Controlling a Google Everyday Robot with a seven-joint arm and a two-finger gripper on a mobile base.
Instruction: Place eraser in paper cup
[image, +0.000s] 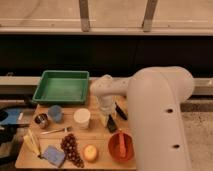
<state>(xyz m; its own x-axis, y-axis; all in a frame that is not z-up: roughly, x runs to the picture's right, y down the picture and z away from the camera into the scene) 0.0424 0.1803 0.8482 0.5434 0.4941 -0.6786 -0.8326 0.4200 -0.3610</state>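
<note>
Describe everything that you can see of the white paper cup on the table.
The paper cup is a short, wide white cylinder with a pale cream top, matte like paper. It stands upright on the wooden table, in front of the green tray. The blue cup is to its left, the gripper to its right; neither touches it.
</note>
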